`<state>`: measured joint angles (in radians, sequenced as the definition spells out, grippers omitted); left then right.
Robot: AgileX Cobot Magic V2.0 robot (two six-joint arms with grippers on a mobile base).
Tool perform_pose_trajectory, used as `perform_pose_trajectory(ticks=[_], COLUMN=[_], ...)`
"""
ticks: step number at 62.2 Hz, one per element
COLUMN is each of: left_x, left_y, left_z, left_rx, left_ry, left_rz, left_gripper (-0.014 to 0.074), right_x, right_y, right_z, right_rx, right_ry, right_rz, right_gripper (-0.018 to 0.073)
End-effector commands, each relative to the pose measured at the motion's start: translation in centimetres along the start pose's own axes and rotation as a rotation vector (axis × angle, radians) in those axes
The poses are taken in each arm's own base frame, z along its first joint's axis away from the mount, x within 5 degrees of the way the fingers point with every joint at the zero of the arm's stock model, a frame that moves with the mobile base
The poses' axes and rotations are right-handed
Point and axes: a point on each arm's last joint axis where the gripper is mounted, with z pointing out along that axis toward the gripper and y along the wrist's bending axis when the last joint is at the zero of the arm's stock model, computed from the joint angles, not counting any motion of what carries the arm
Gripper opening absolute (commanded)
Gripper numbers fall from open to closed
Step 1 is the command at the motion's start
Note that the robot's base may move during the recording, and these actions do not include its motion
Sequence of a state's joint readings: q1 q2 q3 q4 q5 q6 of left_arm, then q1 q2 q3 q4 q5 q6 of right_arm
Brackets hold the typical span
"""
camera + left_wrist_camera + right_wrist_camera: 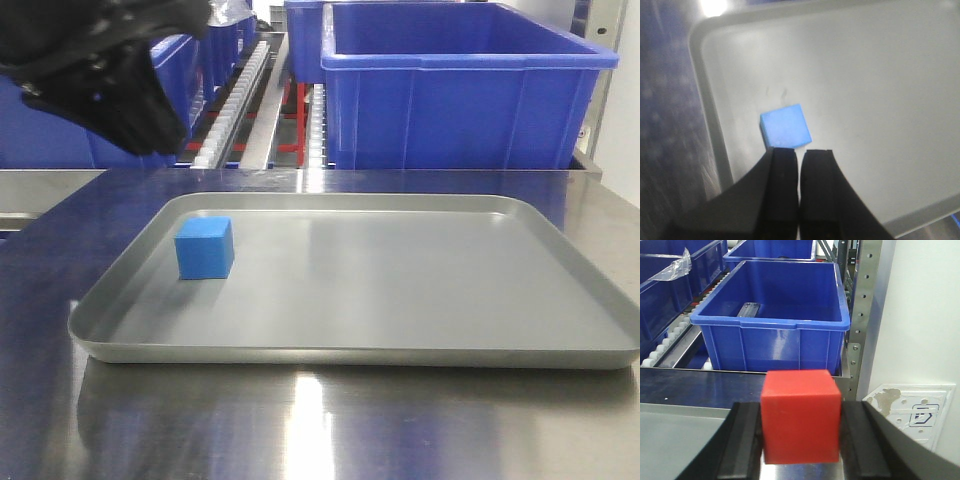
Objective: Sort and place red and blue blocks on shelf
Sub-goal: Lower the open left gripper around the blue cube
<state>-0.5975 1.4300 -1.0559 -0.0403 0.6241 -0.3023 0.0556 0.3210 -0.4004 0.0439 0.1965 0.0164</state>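
The blue block [204, 247] sits in the left part of the grey tray [400, 330]. From above, my left gripper [800, 152] hovers over the tray with its jaws shut and nothing between them. The blue block [785, 126] lies just beyond its fingertips, near the tray's corner. My left arm [100, 70] shows as a dark mass at the upper left. My right gripper [801, 407] is shut on the red block [801, 415], held above the steel table's edge and facing the shelf [866, 300]. The right gripper is out of the front view.
A large blue bin [775, 315] stands on the shelf straight ahead of the red block, and more bins [670, 285] sit to its left on the white rollers [235, 100]. The tray rests on a steel table [300, 430]. A white wall [925, 315] lies to the right.
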Motion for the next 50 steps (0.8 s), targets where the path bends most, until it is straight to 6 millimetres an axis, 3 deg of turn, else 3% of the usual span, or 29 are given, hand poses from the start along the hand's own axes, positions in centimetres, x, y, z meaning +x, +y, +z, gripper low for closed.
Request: perform_pose_trajectory(ticks=[1, 12, 18, 35, 50], left_x=[-1.9, -2.7, -3.3, -6.1, -6.7], left_y=[-0.9, -1.0, -1.0, -2.0, -2.0], left_z=[-1.0, 0.7, 1.6, 2.8, 3.8], left_rx=[0.017, -0.064, -0.097, -0.103, -0.164], left_ry=[-0.018, 0.108, 0.129, 0.136, 0.210], left_rz=[-0.109, -0.232, -0.264, -0.283, -0.266], left_gripper=[0.0185, 0.0439, 0.0532, 0.0542, 0.0542], right_x=[-1.8, -1.8, -1.8, -1.8, -1.8], right_y=[0.0, 0.0, 0.0, 0.0, 0.0], right_z=[-0.2, -0.2, -0.2, -0.2, -0.2], right_rx=[0.005, 0.005, 0.005, 0.005, 0.005], right_ry=[-0.120, -0.120, -0.120, -0.120, -0.120], right_rz=[-0.008, -0.008, -0.008, -0.008, -0.008], right_gripper=[0.0350, 0.0350, 0.0350, 0.0350, 0.0350])
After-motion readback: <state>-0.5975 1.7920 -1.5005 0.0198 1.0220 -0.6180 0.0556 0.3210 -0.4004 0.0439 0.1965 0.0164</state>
